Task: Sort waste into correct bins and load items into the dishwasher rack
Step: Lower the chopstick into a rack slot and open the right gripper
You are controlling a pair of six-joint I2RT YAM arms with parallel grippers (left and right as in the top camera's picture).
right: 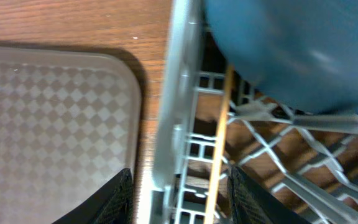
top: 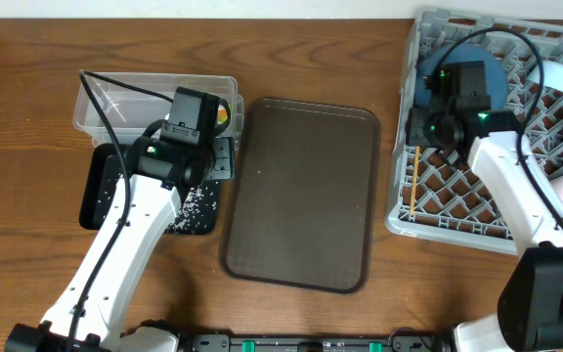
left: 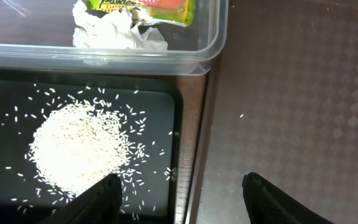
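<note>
The left pincer (left: 185,199) and right pincer (right: 182,202) gape empty; light, stiff chopsticks (right: 219,155) at nine o'clock in the rack (right: 176,74) want pinching mid-length.

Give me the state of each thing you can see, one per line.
Left gripper: open, empty.
Right gripper: open, empty.
Clear tub: holds crumpled tissue and snack wrapper.
Black tray: holds rice heap, loose grains around it.
Dishwasher rack: holds blue plate and chopsticks.
Brown serving tray: one stray grain.
</note>
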